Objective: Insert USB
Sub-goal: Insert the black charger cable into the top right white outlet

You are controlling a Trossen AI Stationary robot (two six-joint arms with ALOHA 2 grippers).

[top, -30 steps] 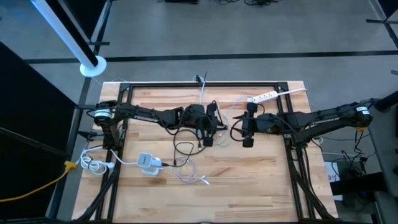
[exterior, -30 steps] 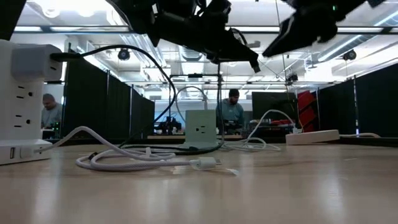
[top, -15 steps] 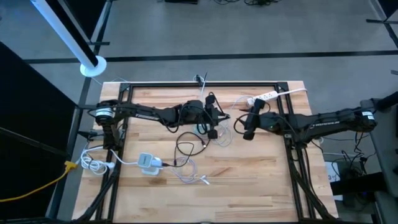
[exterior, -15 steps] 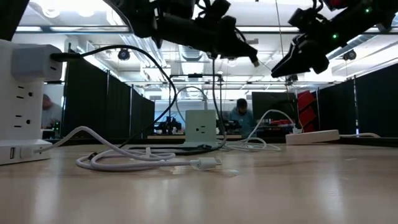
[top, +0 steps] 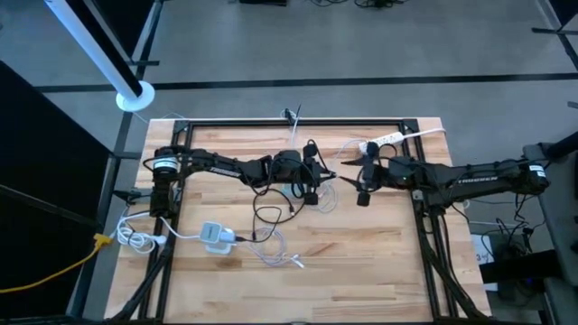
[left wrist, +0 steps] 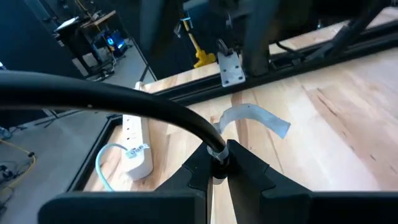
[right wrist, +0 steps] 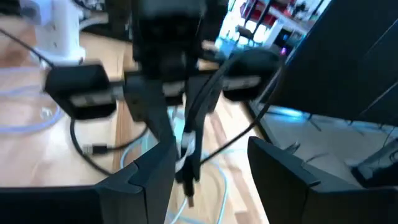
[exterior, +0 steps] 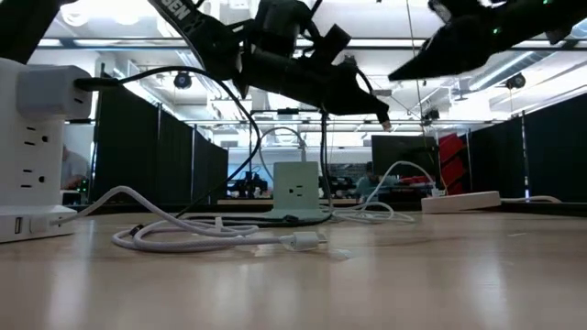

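I see the black USB cable (left wrist: 124, 106) pinched in the left gripper (left wrist: 216, 168), fingers pressed together on it just behind the plug. Left wrist view shows that grip clearly; the high view only shows the left gripper (top: 309, 177) over the table's middle with the cable looping down toward the near side.

Low view adds height: the left gripper (exterior: 353, 87) is well above the wood, and the metal plug tip (exterior: 384, 119) sticks out of it, pointing toward the right arm. The high view doesn't resolve the tip.

Right gripper (top: 363, 181) faces the left one from the other side, close but apart. Right wrist view shows its two fingers (right wrist: 283, 171) spread, with the left gripper and the cable between them farther off; I can't tell any contact.

White power strip (top: 383, 140) lies at the far edge behind the right gripper; left wrist view also catches it (left wrist: 138, 146) flat on the wood. White charger block (top: 214, 236) sits near the front left with a white cable (top: 135, 237) coiled beside it. In the low view a white outlet cube (exterior: 296, 190) stands upright mid-table, hard to pick out from above.
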